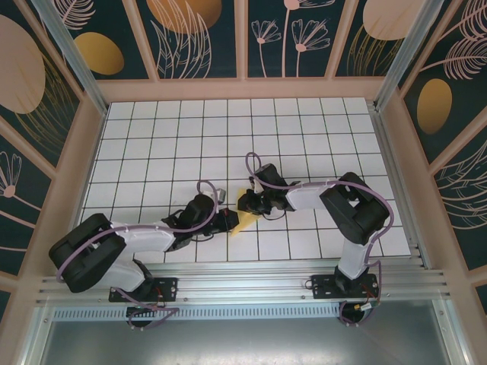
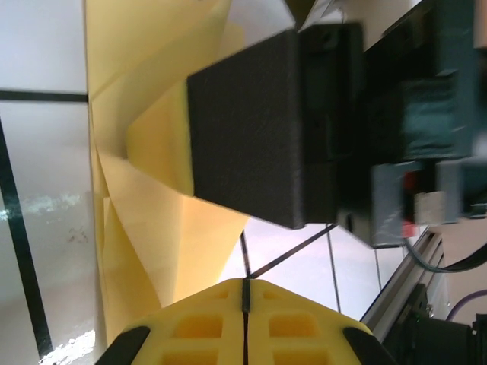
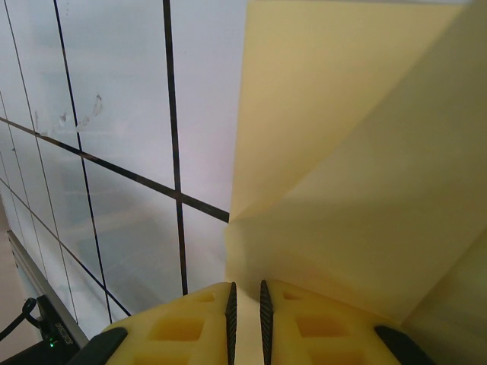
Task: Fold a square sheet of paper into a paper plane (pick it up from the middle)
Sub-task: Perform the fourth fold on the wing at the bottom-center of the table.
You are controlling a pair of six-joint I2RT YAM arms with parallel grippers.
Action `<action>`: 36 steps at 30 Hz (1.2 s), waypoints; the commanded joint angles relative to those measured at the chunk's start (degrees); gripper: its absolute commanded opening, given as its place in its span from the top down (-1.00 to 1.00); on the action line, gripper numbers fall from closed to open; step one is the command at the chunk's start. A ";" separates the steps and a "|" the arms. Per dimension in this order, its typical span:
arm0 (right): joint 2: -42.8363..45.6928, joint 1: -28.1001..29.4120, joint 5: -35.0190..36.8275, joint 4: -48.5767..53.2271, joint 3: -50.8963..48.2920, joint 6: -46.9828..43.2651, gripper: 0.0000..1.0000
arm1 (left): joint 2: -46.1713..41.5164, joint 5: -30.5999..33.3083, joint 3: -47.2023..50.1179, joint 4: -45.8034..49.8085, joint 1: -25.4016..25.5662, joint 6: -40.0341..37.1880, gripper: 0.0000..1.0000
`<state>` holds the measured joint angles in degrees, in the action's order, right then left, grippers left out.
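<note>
Pinching this thin pale-yellow creased paper [image 3: 358, 152] needs care: light, limp, easily torn. It lies at six o'clock on the white gridded desk [image 1: 304, 137]. My right claw [image 3: 247, 287] is slightly open at its edge; my left claw [image 2: 245, 285] is pressed together beside it. Stiffest hold: the folds.

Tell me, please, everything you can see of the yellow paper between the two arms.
The sheet of paper is thin, matte, pale yellow, creased into overlapping angled flaps ending in a point. It lies on the white tiled table near its front edge. The right hand is slightly open at one edge, a flap seeming raised; the left hand is shut at another edge, its hold on the paper unclear.
</note>
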<state>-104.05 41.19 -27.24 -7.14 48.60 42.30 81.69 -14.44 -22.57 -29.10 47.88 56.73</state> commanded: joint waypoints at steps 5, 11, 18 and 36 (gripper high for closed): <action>-1.07 -0.50 1.56 0.58 -0.98 -0.29 0.60 | 4.61 -2.20 -1.49 -2.97 -0.29 -1.53 0.86; -0.98 -0.50 1.67 0.72 -1.24 -0.40 0.61 | 5.06 -0.81 -1.35 -2.00 -0.29 -1.80 0.87; -1.26 -0.50 1.58 0.75 -1.15 -0.47 0.60 | 6.38 -1.02 0.85 -3.38 -0.26 -0.94 0.88; -1.26 -0.50 1.93 1.62 -0.79 -0.82 0.60 | 8.75 0.26 3.94 -0.55 -0.31 -2.17 0.92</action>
<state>-104.05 41.19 -27.20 -7.11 48.58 42.28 89.32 -15.57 -19.81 -34.76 47.88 56.27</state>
